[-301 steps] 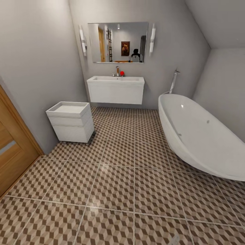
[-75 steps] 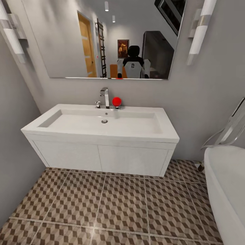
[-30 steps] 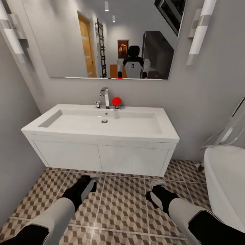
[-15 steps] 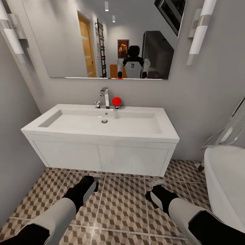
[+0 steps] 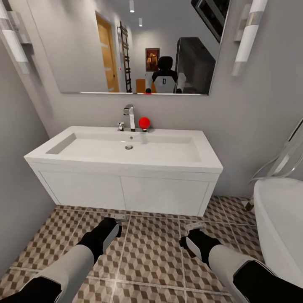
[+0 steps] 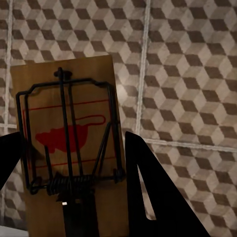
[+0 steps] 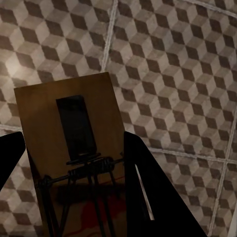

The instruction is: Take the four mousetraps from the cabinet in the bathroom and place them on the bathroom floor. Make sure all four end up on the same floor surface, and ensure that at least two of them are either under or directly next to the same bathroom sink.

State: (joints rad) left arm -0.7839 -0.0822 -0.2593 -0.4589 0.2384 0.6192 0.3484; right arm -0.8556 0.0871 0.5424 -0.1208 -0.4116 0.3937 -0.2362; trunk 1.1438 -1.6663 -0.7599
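On the left of the head view, the left arm reaches forward and down, and the left gripper (image 5: 112, 222) hangs above the bathroom floor (image 5: 151, 252) just in front of the vanity (image 5: 126, 191). In the left wrist view, this gripper's two dark fingers (image 6: 148, 197) are pressed against the long edges of a mousetrap (image 6: 69, 148), so it is pinching the trap. The tan board shows its upper face to the camera, with a black wire frame, a coil spring and a red mouse mark, and the tiled floor lies behind it.

In the middle, the white sink (image 5: 126, 151) sits on the wall-hung vanity, with a chrome tap (image 5: 129, 115) and a red ball (image 5: 144, 122) just beside the tap at the back edge. Above it hangs a mirror (image 5: 84, 50), in which the robot's reflection (image 5: 165, 80) is visible.

On the right, the right arm also reaches down, and the right gripper (image 5: 191, 235) is held over the floor near the right half of the vanity. In the right wrist view, its fingers (image 7: 148, 187) pinch a second mousetrap (image 7: 74, 158) by the sides; the board shows a dark plate, a spring and some red paint at the near end. At the far right stands a white bathtub (image 5: 280, 227).
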